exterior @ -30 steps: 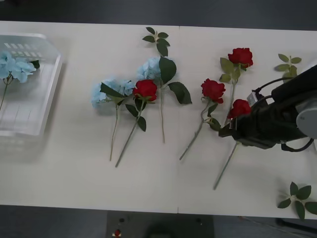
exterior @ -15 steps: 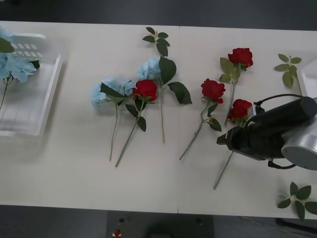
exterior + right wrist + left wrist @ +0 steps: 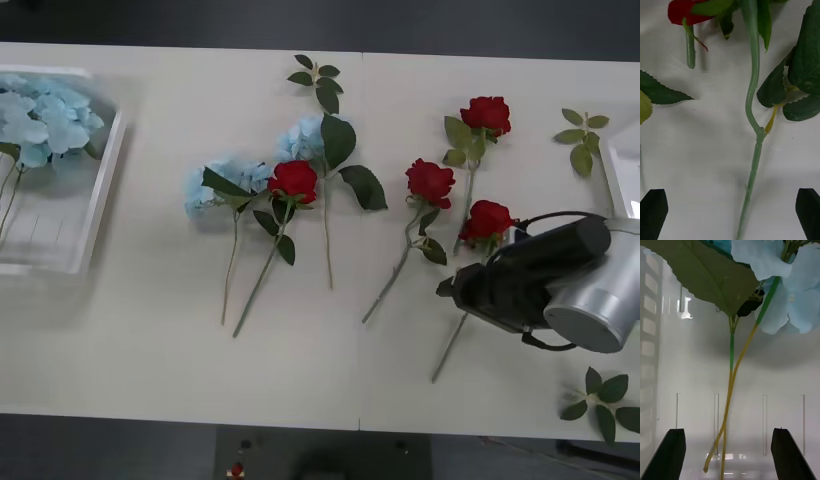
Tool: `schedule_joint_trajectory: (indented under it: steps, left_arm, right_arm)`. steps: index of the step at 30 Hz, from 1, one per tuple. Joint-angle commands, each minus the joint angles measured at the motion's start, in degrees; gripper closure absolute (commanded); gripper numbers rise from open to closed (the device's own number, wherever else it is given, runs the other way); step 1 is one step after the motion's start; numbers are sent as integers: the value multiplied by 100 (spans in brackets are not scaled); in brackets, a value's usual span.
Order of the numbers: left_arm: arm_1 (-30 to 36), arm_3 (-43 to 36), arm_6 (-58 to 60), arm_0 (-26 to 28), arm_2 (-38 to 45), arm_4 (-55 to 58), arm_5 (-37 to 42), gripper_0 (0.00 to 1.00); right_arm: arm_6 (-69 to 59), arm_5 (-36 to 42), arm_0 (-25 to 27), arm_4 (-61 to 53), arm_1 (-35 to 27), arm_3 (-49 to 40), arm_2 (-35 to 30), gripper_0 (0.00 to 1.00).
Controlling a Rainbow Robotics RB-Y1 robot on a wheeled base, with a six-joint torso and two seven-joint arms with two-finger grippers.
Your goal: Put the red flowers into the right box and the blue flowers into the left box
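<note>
White desk (image 3: pixel 150 340) holds scattered flowers. The right gripper (image 3: pixel 730 213), fingers spread apart, hangs over the stem of a red flower (image 3: pixel 488 219) near the desk's right edge, with two more red flowers (image 3: pixel 430 181) just beside. The right box (image 3: pixel 625 165) sits at that edge. The left gripper (image 3: pixel 728 453), released, hangs above the left box (image 3: pixel 95 215), where blue flowers (image 3: pixel 45 115) lie. Mid-desk, blue flowers (image 3: pixel 225 180) and another rose overlap.

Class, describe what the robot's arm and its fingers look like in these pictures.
In the front view, the right arm has a silver-grey cylindrical segment, a black wrist section and a thin black looping cable. In both wrist views, the fingers are dark, flat and tapered.
</note>
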Motion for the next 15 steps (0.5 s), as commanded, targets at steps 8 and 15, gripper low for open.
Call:
schedule_joint_trajectory:
  steps: [8,15]
  left_arm:
    - [210,-91,294,-21,104,-44,186,34]
    - [342,-513,162,-21,869,624,1636,35]
  right_arm:
    - [-196,-15,-32,468,532,666,16,0]
    - [-143,-77,-41,609,628,974,139,69]
